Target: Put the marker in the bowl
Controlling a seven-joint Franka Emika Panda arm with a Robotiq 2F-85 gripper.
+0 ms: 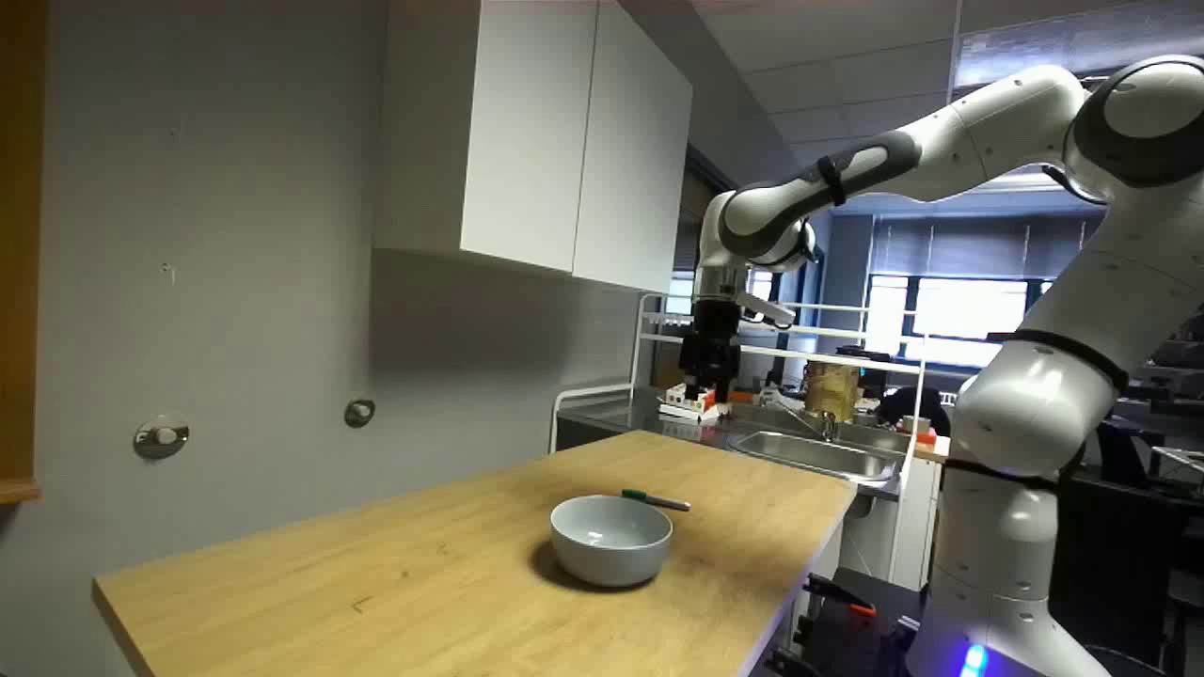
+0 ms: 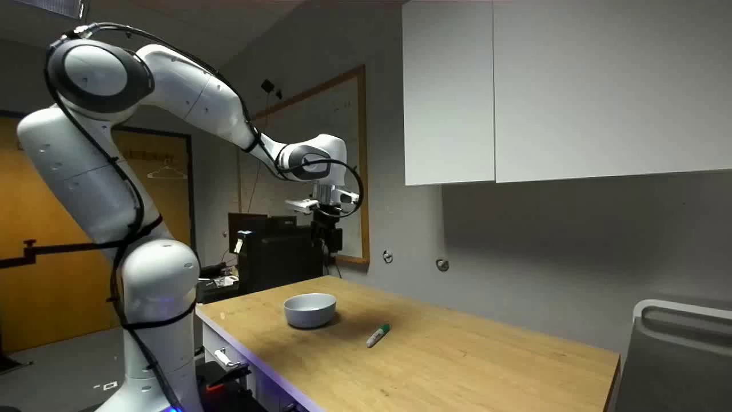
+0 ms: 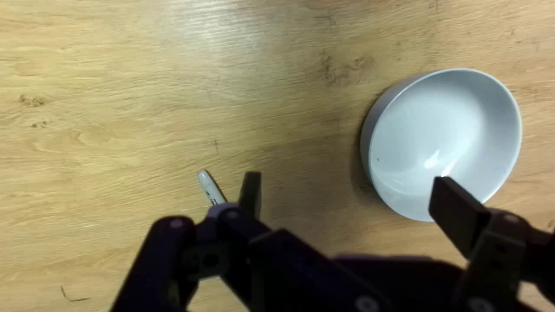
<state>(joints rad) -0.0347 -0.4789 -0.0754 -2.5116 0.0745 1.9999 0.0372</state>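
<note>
Fingers point(image 3: 457, 212) spread wide, nothing pinched. In the wrist view one tip sits just below centre, the other out toward 4 o'clock, with bench point(image 3: 108, 130) and part of the bowl point(image 3: 442, 130) showing between them. The 4 o'clock tip covers the bowl's rim at about 5 to 6 o'clock; the other finger's dark base hides the lower end of the marker point(image 3: 211, 187). Line of sight only: in both exterior views the fingers hang from the arm point(image 1: 1119, 282), well above the bench, touching neither item. Marker lies flat on the bench, outside the bowl. Reckoned from the bowl: between 8 and 9 o'clock in the wrist view, well apart; in an exterior view, marker point(image 2: 378, 336) between 3 and 4 o'clock, green end pointing to 1 or 2 o'clock. Bowl upright, grey-white, glossy inside. In an exterior view, steel sink point(image 1: 818, 456) past the bench's far end, between 2 and 3 o'clock from the bowl. White wall cabinet point(image 2: 572, 86), in an exterior view, between 1 and 2 o'clock from the bowl.
</note>
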